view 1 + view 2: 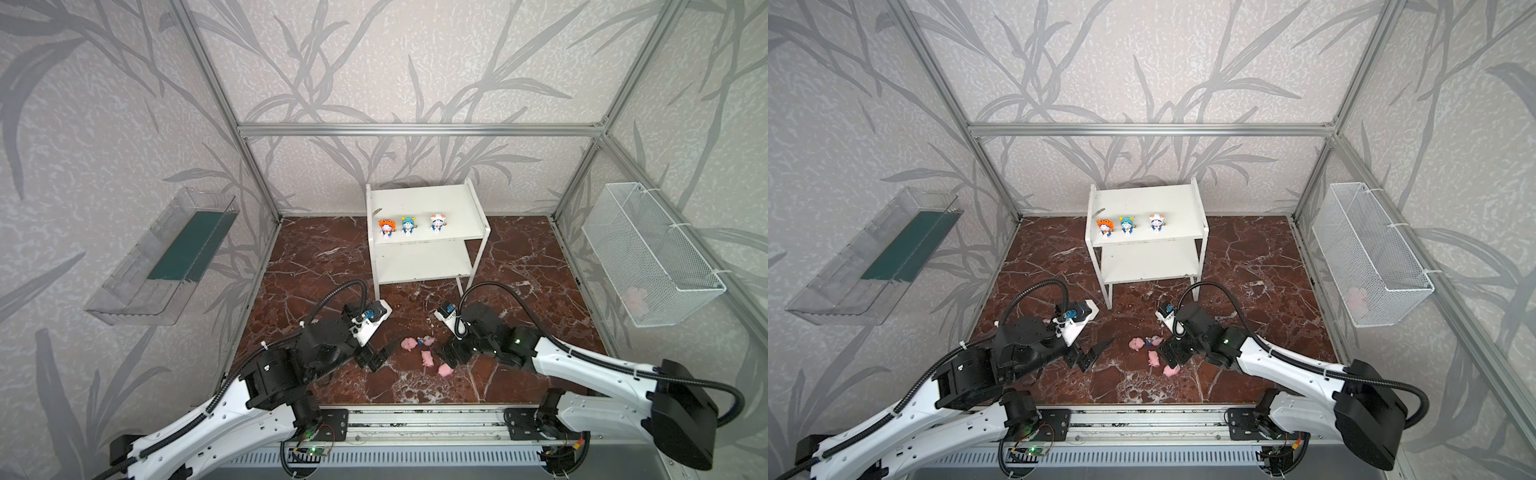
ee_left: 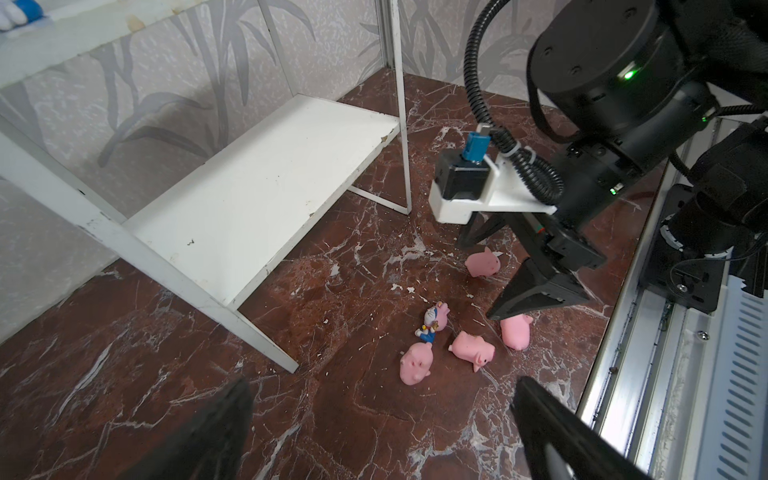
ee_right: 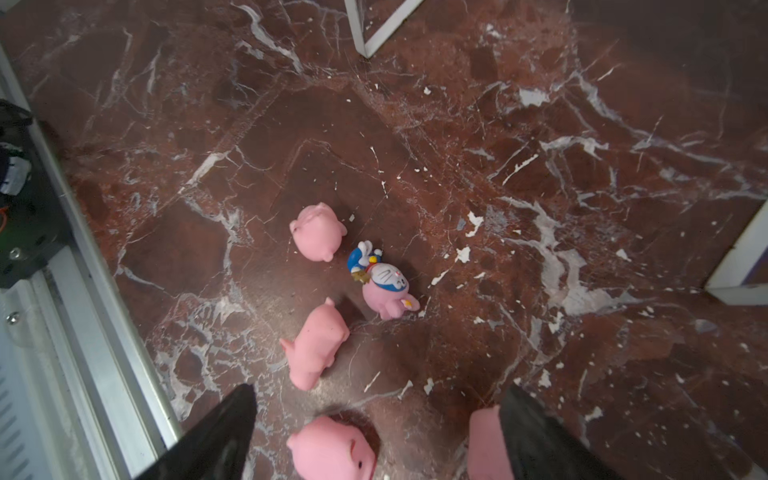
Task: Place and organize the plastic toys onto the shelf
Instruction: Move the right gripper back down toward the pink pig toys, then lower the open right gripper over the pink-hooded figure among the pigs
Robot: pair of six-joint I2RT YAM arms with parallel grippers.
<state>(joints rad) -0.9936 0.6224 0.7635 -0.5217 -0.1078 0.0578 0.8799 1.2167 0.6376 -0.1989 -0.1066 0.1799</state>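
Observation:
The white shelf [image 1: 419,199] stands at the back of the marble floor. Three of the plastic toys, figurines in orange [image 1: 386,227], teal [image 1: 408,225] and white [image 1: 436,222] headgear, stand on its upper board. On the floor lie a pink-hooded figurine [image 3: 384,282] on its side and several pink pigs [image 2: 415,363] [image 2: 471,348]. My right gripper [image 3: 378,436] is open low over two pigs: one [image 3: 330,451] lies between the fingers, another [image 3: 484,444] lies against one finger. My left gripper [image 2: 382,419] is open and empty, just left of the pile [image 1: 384,353].
A clear tray with a green base [image 1: 174,257] hangs on the left wall. A white wire basket [image 1: 648,249] on the right wall holds something pink. The shelf's thin legs [image 2: 403,137] stand just behind the toys, and an aluminium rail [image 1: 415,424] runs along the front edge.

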